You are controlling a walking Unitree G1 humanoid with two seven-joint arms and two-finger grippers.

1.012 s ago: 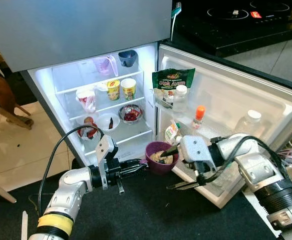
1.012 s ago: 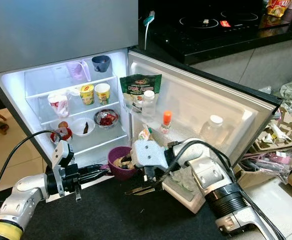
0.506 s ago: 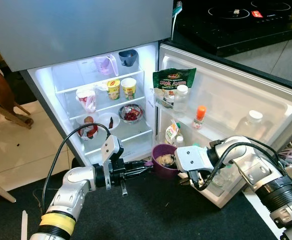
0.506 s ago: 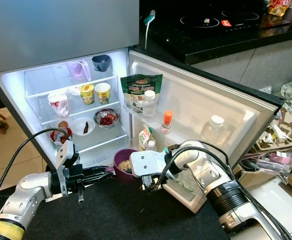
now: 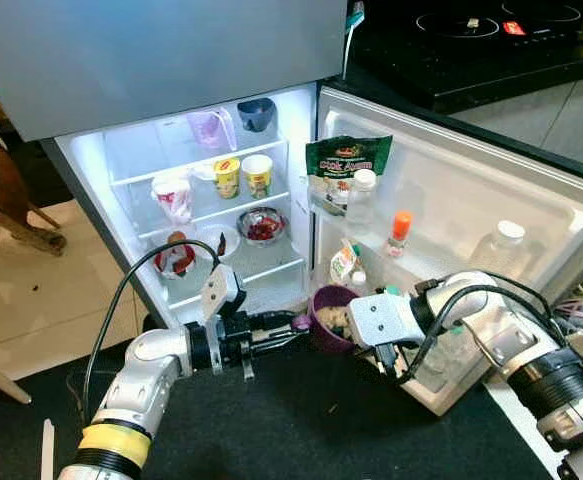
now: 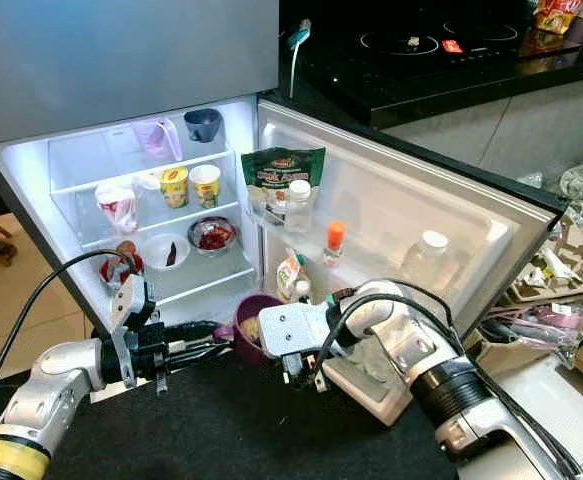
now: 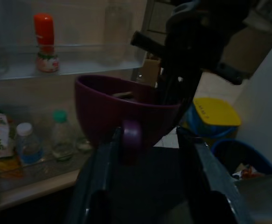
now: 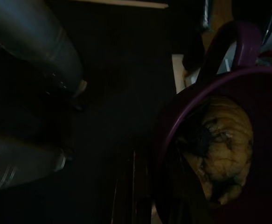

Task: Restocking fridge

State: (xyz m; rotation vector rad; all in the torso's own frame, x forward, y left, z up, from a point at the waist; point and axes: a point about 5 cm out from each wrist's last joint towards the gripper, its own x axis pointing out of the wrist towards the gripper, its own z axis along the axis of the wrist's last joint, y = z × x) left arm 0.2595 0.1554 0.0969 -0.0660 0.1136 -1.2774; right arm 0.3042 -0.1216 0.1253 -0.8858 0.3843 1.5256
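Observation:
A purple cup [image 5: 329, 316] with a side handle [image 7: 132, 139] and pale food [image 8: 225, 145] inside sits low in front of the open fridge [image 5: 211, 190], at the foot of its door [image 5: 471, 200]. My left gripper [image 5: 289, 329] is open, and its two fingers [image 7: 108, 154] straddle the handle without touching it. My right gripper [image 5: 353, 326] comes from the right and is shut on the cup's rim [image 8: 169, 122], one finger inside the cup and one outside.
Fridge shelves hold noodle cups [image 5: 242, 177], small bowls [image 5: 262, 226] and a wrapped mug [image 5: 172, 196]. The door racks carry a green bag [image 5: 347, 162] and bottles [image 5: 399, 230]. A black mat [image 5: 291, 420] lies below. A wooden chair [image 5: 1, 200] stands left, clutter [image 6: 571, 270] right.
My right gripper turned and closed onto the cup's rim. My left gripper opened and let go of the handle. The cup shifted slightly to the right.

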